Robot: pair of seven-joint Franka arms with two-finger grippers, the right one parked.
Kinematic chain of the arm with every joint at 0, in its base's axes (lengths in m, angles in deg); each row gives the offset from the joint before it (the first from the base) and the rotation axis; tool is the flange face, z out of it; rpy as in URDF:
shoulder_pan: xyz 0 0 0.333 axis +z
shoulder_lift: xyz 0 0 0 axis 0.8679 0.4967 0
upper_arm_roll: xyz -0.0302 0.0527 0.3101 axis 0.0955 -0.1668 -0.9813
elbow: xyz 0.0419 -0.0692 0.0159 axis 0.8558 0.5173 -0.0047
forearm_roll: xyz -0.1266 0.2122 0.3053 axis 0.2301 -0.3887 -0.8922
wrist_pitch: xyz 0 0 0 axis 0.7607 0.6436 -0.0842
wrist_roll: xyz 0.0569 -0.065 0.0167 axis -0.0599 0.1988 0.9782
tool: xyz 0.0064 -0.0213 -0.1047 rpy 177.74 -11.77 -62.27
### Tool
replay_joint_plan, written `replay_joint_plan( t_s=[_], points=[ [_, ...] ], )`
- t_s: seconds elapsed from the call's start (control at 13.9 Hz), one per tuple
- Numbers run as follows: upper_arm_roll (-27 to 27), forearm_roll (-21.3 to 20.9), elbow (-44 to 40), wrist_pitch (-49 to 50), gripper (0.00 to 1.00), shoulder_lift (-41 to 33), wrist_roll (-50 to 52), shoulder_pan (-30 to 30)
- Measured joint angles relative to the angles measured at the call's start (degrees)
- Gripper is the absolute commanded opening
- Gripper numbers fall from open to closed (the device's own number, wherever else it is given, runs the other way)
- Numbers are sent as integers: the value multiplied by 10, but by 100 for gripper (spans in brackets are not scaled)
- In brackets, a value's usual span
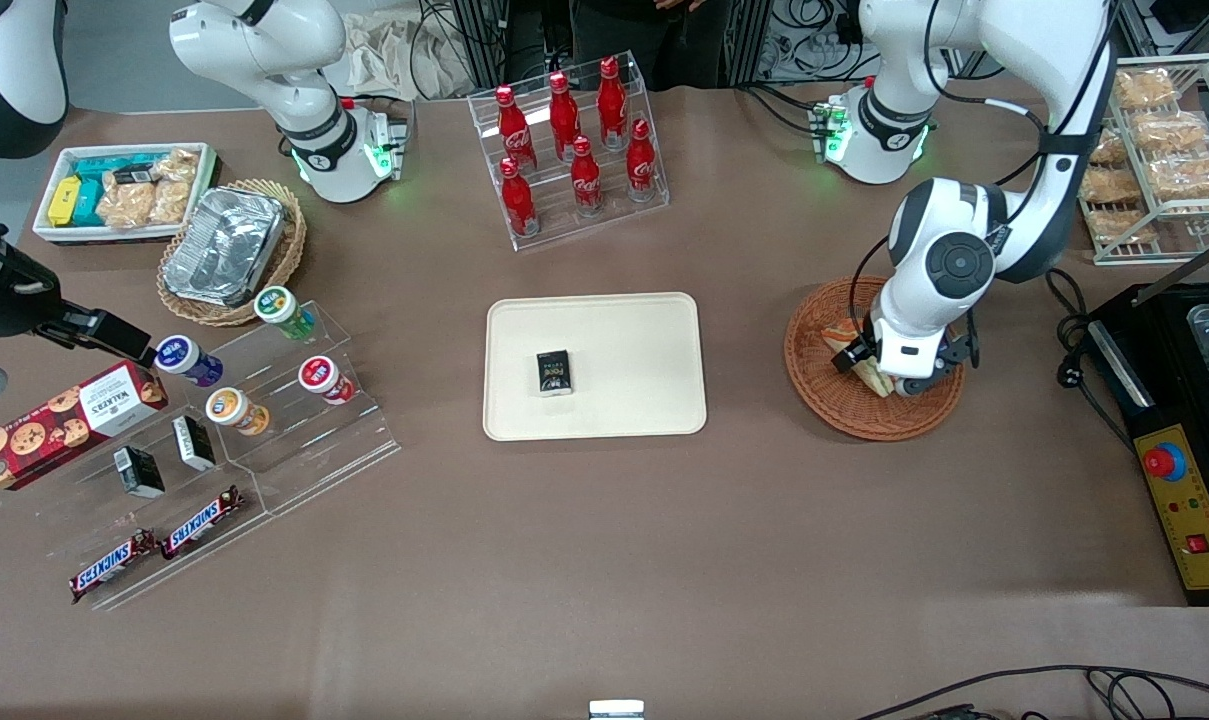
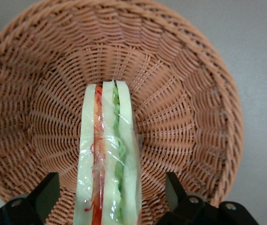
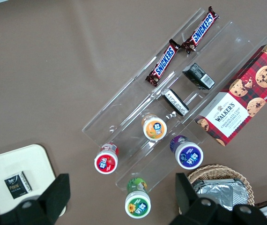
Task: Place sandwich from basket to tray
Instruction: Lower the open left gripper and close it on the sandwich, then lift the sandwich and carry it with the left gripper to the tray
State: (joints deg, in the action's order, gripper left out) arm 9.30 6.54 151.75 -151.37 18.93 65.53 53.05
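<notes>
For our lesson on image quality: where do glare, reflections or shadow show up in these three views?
Front view: the crinkled silver foil tray reflects brightly. Left wrist view: the clear wrap on the triangular white-bread sandwich glints, and the round reddish-brown wicker basket is evenly lit; the open end effector straddles the sandwich. Right wrist view: the clear acrylic stand catches light on its edges.

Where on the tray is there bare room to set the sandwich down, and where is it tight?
The tray is bare all round the small black box lying on it; the widest patch is toward the basket. It is tight in the basket, where the open end effector straddles the sandwich.
</notes>
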Motion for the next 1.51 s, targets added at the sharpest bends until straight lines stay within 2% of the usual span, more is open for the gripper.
replay_joint_plan(
  t_s=[0.14, 0.22, 0.29, 0.43, 0.5, 1.01, 1.51],
  points=[
    [0, -8, 8, -6, 100, 7, 1, 0],
    [0, -13, 9, -6, 96, 11, 3, 0],
    [0, -16, 9, -7, 75, 15, 5, 0],
    [0, -17, 9, -14, 4, 21, 15, 0],
    [0, -19, 9, -18, 0, 23, 25, 0],
    [0, -33, 1, -28, 0, 14, 48, 0],
    [35, -36, -38, 81, 0, -136, 37, 0]
  ],
)
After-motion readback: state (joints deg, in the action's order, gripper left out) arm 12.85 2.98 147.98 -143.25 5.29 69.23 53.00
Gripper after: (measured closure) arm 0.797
